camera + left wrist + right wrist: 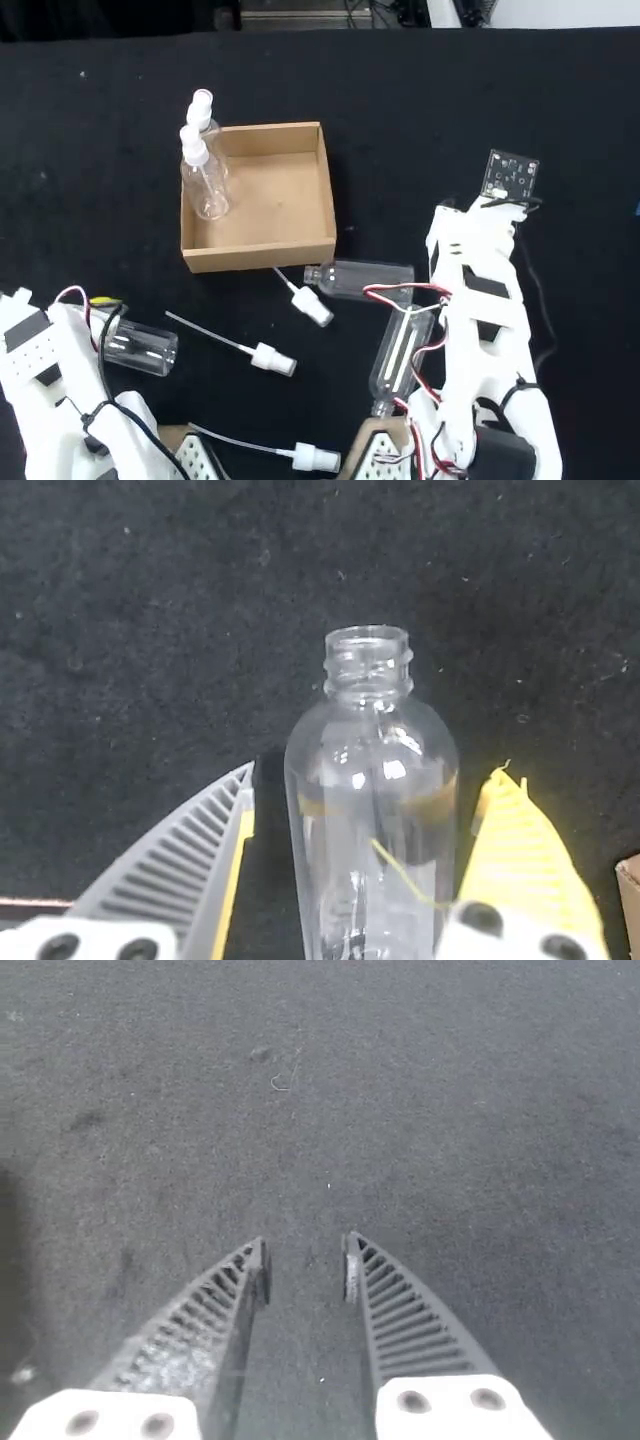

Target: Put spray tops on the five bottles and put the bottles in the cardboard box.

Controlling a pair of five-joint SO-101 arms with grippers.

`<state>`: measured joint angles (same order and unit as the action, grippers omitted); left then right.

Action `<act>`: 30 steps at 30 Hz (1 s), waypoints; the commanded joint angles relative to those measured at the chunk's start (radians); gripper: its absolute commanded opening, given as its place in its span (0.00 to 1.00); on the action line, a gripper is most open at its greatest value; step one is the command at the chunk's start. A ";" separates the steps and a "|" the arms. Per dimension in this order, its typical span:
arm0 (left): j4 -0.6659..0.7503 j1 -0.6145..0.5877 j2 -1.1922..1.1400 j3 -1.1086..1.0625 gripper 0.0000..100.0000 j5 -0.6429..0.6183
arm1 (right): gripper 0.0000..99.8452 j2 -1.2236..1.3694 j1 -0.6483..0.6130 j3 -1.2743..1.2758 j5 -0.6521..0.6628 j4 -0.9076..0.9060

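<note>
A clear open-necked bottle [372, 810] sits lengthwise between my left gripper's [365, 772] grey and yellow fingers, which are still open around its body; the high view shows that bottle [142, 347] at the front left beside the left arm. Two more topless bottles [362, 278] [400, 352] lie right of centre. Three spray tops [312, 303] [272, 358] [314, 459] with long tubes lie loose at the front. Two capped bottles [204, 172] stand in the cardboard box [262, 252]. My right gripper [305, 1260] points at bare black cloth, jaws almost together and holding nothing.
The right arm [485, 300] stretches along the right side, next to the lying bottle. Brown base plates [385, 450] sit at the front edge. The black cloth [480, 90] behind and right of the box is bare.
</note>
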<state>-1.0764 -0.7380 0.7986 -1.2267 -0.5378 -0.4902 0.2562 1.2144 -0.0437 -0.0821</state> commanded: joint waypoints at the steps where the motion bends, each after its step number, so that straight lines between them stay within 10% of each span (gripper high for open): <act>1: 0.032 0.002 0.005 0.004 0.28 -0.002 | 0.10 0.004 -0.015 -0.044 0.000 0.026; 6: 0.035 -0.007 0.015 0.042 0.09 0.008 | 0.10 0.004 -0.015 -0.044 0.000 0.026; 23: 0.028 -0.226 -0.325 0.567 0.08 0.493 | 0.10 0.004 -0.015 -0.044 0.000 0.025; 30: 0.035 -0.328 -0.605 0.668 0.14 1.000 | 0.10 0.004 -0.015 -0.044 0.000 0.025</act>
<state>-1.0518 -1.0065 0.2969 -0.6682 0.1389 -0.4902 0.2562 1.2144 -0.0437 -0.0821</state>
